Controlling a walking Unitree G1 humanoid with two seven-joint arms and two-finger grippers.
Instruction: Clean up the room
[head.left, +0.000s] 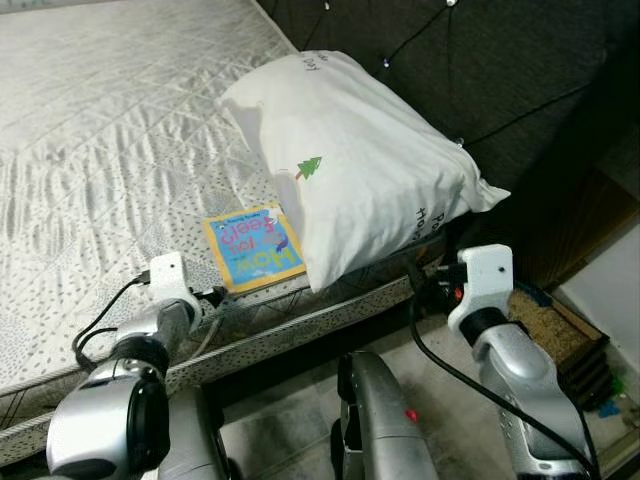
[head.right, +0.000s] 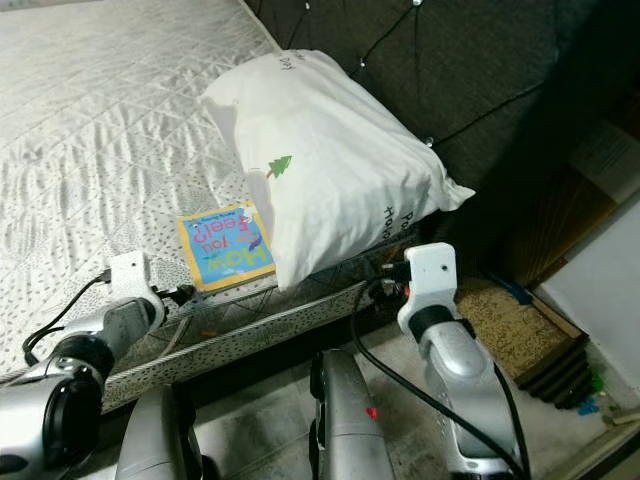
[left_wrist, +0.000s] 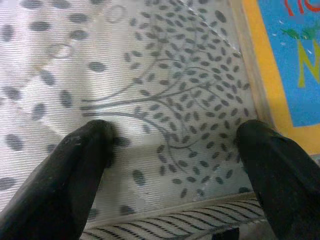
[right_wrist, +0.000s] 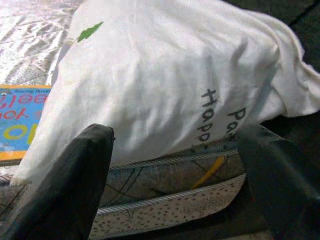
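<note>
Silver arms fill the near edge of the scene, both reaching toward the side of the bed. On the left, the left gripper (left_wrist: 172, 165) sits right at the near edge of the mattress (head.left: 110, 150), its two black fingers (left_wrist: 75, 165) spread wide apart with nothing between them but the leaf-patterned mattress cover. Just to the right of that gripper lies a children's book (head.left: 253, 247), flat on the mattress, yellow border and blue cover with colourful lettering, its near edge almost at the mattress rim. You can see its yellow-and-blue corner from the left wrist too, just beside the right finger.

Over on the right, the right gripper (right_wrist: 175, 170) is held in front of the bed, well above the mattress top, fingers (right_wrist: 75, 175) also wide open and holding nothing, pointed forward and slightly down toward the big white pillow (head.left: 350, 165). That pillow lies at the right end of the bed, against the dark padded headboard (head.left: 480, 60), with a small green tree printed on it and dark lettering near its right end. Its left near corner overlaps the right edge of the book, and its near side hangs out over the mattress edge.

Stitched seams with shiny buttons run across the headboard. Down on the floor at far right, beside the bed, sits a dark tray of sandy-coloured granules (head.left: 550, 325). Grey tiled floor (head.left: 290, 400) shows between the two arms, below the patterned mattress side.
</note>
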